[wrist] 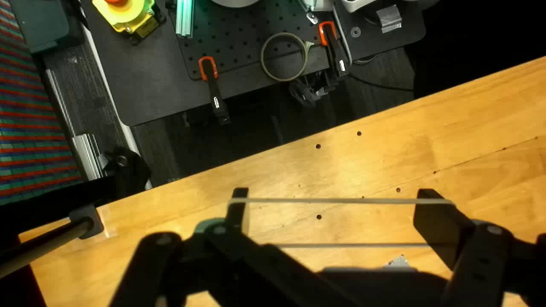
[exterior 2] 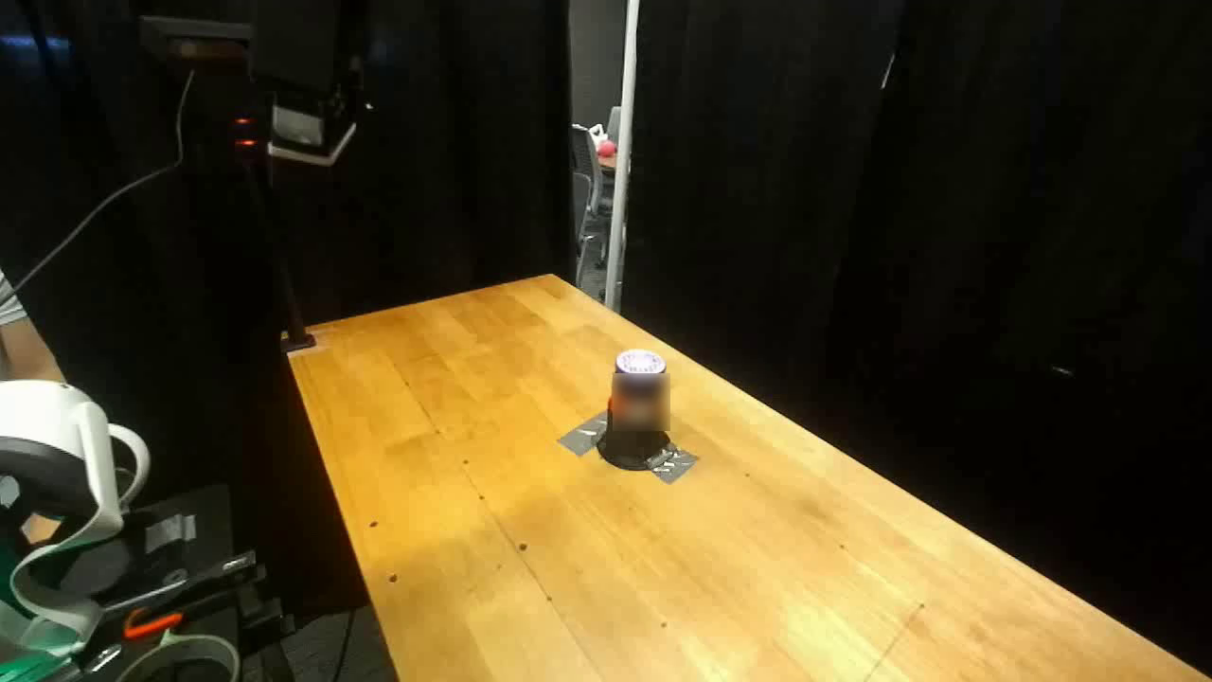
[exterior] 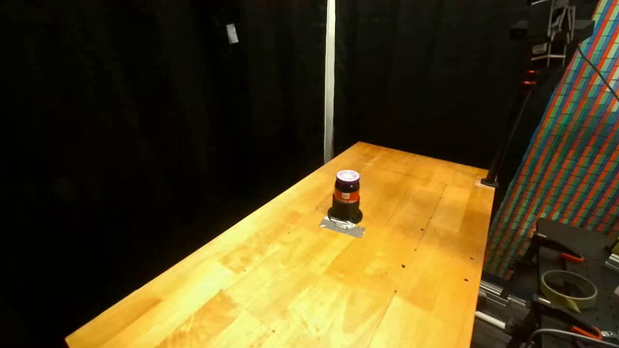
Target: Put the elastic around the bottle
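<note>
Your job now, I think, is to get the elastic (wrist: 332,200) over to the bottle (exterior: 346,193); your gripper (wrist: 335,213) has its fingers (wrist: 235,217) spread wide in the wrist view, with that elastic pulled long around both; the bottle stands upright on or in a dark base (exterior: 346,213), a little toward four o'clock from the middle in an exterior view; silver tape (wrist: 399,261) shows at four o'clock from the gap in the wrist view (I'd guess the bottle is hidden close by); next, you need to get right over the white lid (exterior: 347,176), come down till the elastic rings the bottle, then let it slip off.
</note>
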Motion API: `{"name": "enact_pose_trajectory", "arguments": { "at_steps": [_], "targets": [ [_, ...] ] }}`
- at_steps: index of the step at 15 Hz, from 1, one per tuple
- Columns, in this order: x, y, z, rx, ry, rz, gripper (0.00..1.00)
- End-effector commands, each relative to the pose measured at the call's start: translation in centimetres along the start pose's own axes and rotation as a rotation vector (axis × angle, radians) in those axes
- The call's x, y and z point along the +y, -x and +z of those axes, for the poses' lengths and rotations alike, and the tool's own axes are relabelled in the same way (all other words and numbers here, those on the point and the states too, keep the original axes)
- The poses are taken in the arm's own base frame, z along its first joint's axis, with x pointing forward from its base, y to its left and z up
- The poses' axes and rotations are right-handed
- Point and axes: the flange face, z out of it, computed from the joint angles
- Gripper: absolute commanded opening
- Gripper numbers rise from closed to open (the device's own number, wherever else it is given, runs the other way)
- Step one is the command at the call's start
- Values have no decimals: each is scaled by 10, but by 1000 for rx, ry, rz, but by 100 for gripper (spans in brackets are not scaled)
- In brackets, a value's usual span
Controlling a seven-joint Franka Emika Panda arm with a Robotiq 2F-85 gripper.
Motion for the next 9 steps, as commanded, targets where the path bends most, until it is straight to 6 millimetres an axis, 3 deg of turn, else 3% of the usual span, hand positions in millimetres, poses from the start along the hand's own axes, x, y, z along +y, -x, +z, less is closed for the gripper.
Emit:
{"name": "enact_pose_trajectory", "arguments": {
  "at_steps": [1, 6, 9],
  "targets": [
    [0, 0, -2, 2, 0, 0, 100],
    [0, 1, -4, 8, -1, -1, 100],
    [-31, -27, -4, 82, 60, -34, 100]
  ]
}}
